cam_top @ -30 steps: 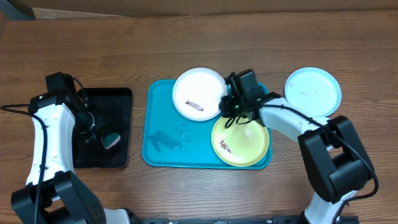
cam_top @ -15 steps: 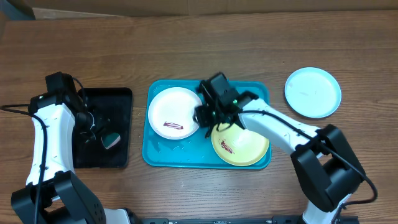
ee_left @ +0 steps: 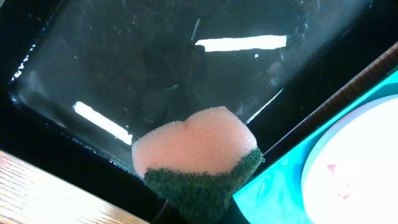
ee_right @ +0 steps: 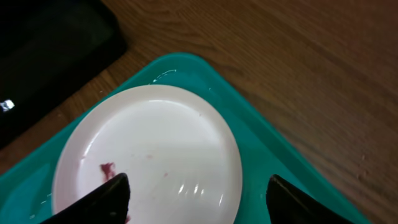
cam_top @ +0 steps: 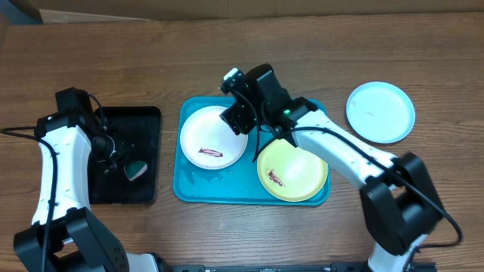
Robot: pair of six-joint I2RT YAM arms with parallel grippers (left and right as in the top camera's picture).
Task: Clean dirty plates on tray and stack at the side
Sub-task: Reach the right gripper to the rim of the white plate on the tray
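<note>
The white plate (cam_top: 214, 136) (ee_right: 149, 149), marked with a red-brown smear, lies in the left half of the turquoise tray (cam_top: 189, 185) (ee_right: 261, 155). A yellow-green plate (cam_top: 293, 171), also smeared, lies in the tray's right half. The light blue plate (cam_top: 380, 112) rests on the table to the right, off the tray. My right gripper (cam_top: 236, 117) (ee_right: 202, 199) hovers open over the white plate's right edge and holds nothing. Over the black tray, my left gripper (cam_top: 128, 165) (ee_left: 186, 214) is shut on a pink-and-green sponge (cam_top: 137, 171) (ee_left: 196, 152).
A black rectangular tray (cam_top: 144, 121) (ee_left: 155, 74) with a wet, glossy floor lies left of the turquoise tray. Bare wooden tabletop (cam_top: 318, 53) runs behind both trays and around the blue plate.
The right gripper slid the white plate from the tray's back middle to its left half, then opened, let it go and drew back. The left arm and sponge stayed still.
</note>
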